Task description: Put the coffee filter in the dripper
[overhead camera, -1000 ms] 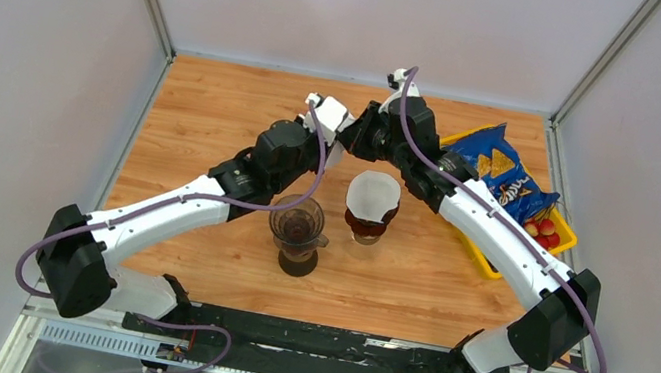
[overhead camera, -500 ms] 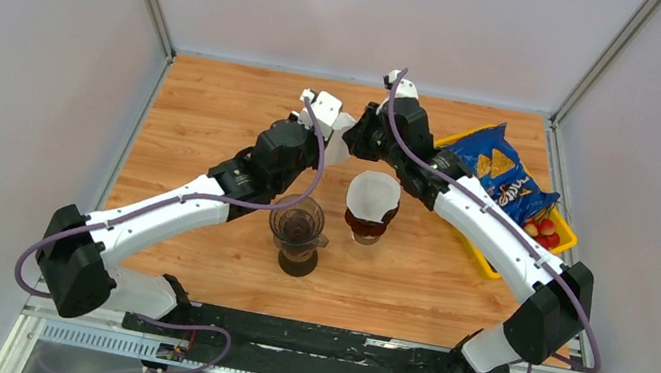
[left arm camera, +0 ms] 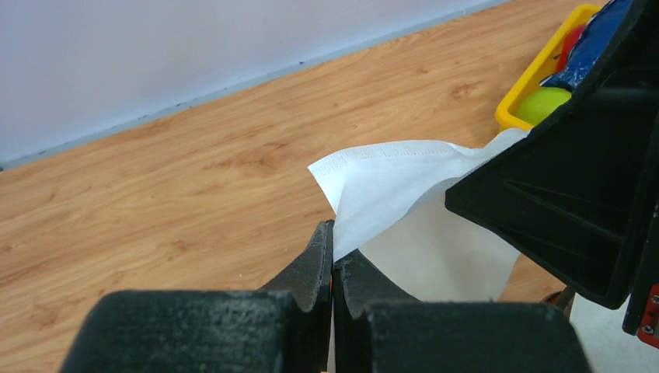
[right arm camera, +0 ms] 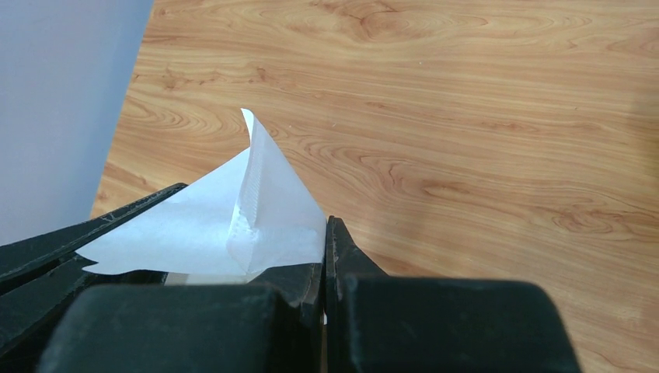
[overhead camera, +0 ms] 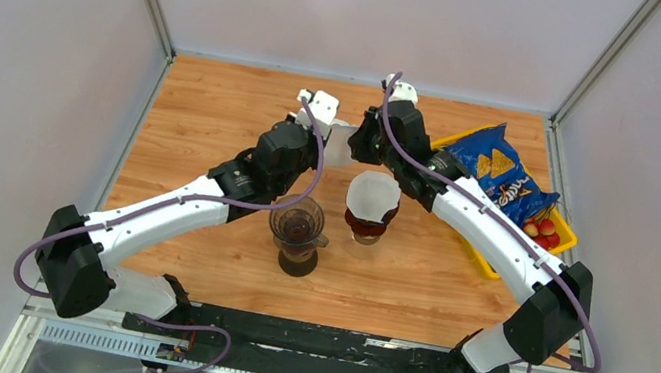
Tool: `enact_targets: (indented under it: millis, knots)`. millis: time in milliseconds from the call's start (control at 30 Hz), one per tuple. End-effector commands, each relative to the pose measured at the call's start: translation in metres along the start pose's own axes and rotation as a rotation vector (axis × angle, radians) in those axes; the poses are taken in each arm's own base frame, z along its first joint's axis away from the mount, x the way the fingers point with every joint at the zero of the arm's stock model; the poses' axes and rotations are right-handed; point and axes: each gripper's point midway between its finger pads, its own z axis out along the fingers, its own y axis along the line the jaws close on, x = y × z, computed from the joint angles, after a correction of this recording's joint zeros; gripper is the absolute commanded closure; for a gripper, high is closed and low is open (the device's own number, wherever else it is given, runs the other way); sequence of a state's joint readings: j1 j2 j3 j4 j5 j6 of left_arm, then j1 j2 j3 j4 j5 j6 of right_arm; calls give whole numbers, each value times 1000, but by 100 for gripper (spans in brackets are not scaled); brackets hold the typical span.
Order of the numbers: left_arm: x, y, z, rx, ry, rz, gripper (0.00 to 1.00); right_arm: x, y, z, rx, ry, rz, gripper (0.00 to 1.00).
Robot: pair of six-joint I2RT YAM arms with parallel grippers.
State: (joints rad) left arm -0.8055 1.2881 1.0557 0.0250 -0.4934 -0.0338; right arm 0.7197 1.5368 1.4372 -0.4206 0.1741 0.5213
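Beyond the dripper (overhead camera: 299, 223), the left end effector (left arm camera: 332, 250) and right end effector (right arm camera: 325, 237) each pinch an edge of one coffee filter (left arm camera: 392, 183), seemingly to pull it open.

The thin white paper coffee filter (left arm camera: 404, 175) is plain white, with a fine dotted pattern pressed along its seam. The left gripper (left arm camera: 332, 242) and the right gripper (right arm camera: 326, 241) are matt black. The flat wooden table (overhead camera: 205, 125) is warm orange-brown with darker wavy grain. The smoky transparent plastic dripper (overhead camera: 298, 222) looks dark grey-brown. The crinkly blue snack bag (overhead camera: 496, 174) has yellow-orange triangles printed on it. The rectangular yellow plastic tray (left arm camera: 535, 78) is bright yellow. The white-shelled robot arms (overhead camera: 159, 219) have black joints.
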Motion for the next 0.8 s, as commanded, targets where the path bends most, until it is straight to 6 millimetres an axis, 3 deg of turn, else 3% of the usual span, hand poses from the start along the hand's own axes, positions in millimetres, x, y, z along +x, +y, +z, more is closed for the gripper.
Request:
enact_targets:
  millis: [0,133,333,500,533,767]
  knots:
    - [-32,18,-9,-82,-63,-63,100,-7,-13,-1,68,-20,-38,100]
    - [-32,19,-9,-87,-58,-70,100,-4,-14,-2,63,-8,-68,100]
    - [-27,10,-12,-23,-34,-59,100,6,2,-7,-68,47,-200,98]
    - [-21,8,-24,79,-17,-69,100,34,16,-16,-260,135,-408,99]
    - [-15,-1,-27,148,-8,-80,100,37,18,-18,-287,141,-436,99]
    - [-11,4,-35,188,2,-58,100,31,15,-24,-290,109,-502,100]
